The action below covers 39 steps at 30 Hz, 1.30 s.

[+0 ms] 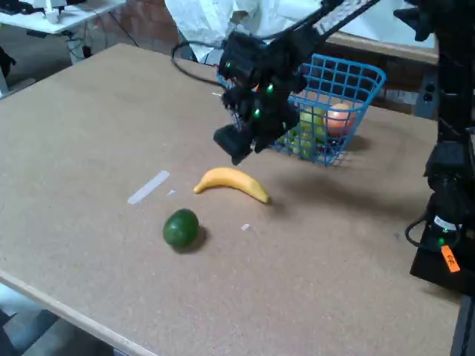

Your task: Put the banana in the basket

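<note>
1. Banana — we find it lying flat on the brown table, curved, yellow, nothing touching it.
2. Gripper — we see it hanging above and just behind the banana, apart from it; whether its fingers are spread or pressed together we cannot tell.
3. Basket — blue wire mesh, behind the gripper to the right, with a pale green and an orange-pink fruit inside.
4. Green round fruit — near the banana, toward the table's front edge.
5. Strip of pale tape — left of the banana.
</note>
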Available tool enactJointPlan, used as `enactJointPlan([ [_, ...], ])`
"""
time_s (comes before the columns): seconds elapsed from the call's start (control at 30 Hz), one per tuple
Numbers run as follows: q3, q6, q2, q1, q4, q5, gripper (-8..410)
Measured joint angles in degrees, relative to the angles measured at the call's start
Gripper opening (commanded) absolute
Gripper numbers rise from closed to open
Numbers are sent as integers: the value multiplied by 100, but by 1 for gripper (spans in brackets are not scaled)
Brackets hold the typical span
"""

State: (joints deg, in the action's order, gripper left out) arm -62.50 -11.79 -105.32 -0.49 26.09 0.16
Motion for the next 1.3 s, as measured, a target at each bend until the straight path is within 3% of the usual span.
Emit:
enactJointPlan([
  [0.73,-238,-13,-903,0,-160,-15,307],
  [1.3,-142,-46,-940,-4,-376,-15,307],
])
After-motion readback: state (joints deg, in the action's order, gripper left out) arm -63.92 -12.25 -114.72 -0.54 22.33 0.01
